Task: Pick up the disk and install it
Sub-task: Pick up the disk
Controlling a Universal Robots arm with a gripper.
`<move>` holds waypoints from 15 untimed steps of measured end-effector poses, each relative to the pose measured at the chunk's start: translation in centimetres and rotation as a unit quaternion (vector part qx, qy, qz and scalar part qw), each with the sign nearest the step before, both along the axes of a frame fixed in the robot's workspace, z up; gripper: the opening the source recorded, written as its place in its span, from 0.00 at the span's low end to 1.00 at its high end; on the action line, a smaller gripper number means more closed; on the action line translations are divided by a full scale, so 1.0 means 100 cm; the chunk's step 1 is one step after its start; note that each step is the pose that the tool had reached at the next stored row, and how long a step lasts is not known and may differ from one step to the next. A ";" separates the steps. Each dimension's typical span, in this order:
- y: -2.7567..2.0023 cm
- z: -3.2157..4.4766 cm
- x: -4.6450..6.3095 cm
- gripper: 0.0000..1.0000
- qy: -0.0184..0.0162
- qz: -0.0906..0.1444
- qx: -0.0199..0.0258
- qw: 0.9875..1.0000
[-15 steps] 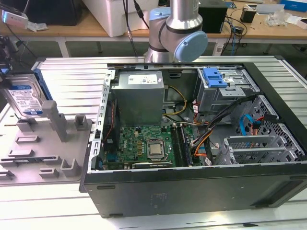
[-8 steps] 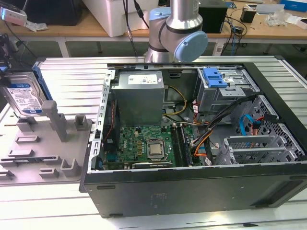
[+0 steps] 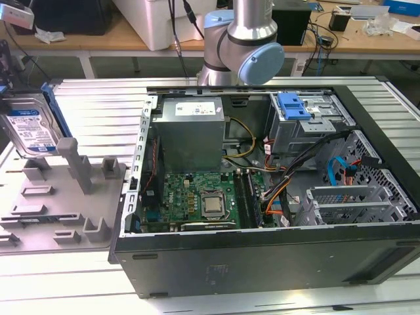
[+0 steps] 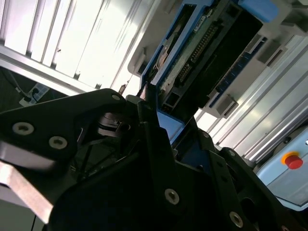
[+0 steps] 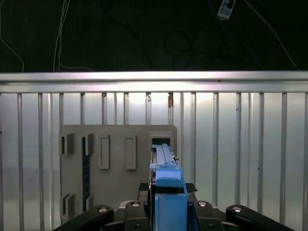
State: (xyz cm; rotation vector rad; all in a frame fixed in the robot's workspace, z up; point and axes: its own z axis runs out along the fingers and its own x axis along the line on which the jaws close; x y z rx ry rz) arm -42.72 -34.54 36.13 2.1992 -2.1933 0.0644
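1. Computer case (image 3: 262, 262) lies open — motherboard (image 3: 197, 200), power supply (image 3: 190, 131) and drive cage (image 3: 308, 125) inside.
2. Disk (image 3: 29, 131) stands on edge over grey fixture (image 3: 59, 210) beside the case — long axis upright.
3. Gripper (image 5: 169, 208) pinches its blue frame.

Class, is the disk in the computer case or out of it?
Out: the disk stands on edge at the grey fixture, outside the open case.

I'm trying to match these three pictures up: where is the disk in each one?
Exterior view: the disk stands upright at the exterior view's left, above the grey holder.
First wrist view: the disk is edge-on, blue frame nearest, before the grey holder.
Second wrist view: the disk shows its green circuit-board side.
Shared landmark: the ribbed metal table, in all three.
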 end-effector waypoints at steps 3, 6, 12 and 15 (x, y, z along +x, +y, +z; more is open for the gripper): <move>0.0000 0.0031 0.000 0.36 0.000 0.000 0.000 1.000; 0.0000 0.0065 0.000 0.36 0.000 0.000 0.000 1.000; 0.0000 0.0146 0.000 0.36 0.000 0.000 0.000 1.000; 0.0000 0.0191 0.000 0.36 0.000 0.000 0.000 1.000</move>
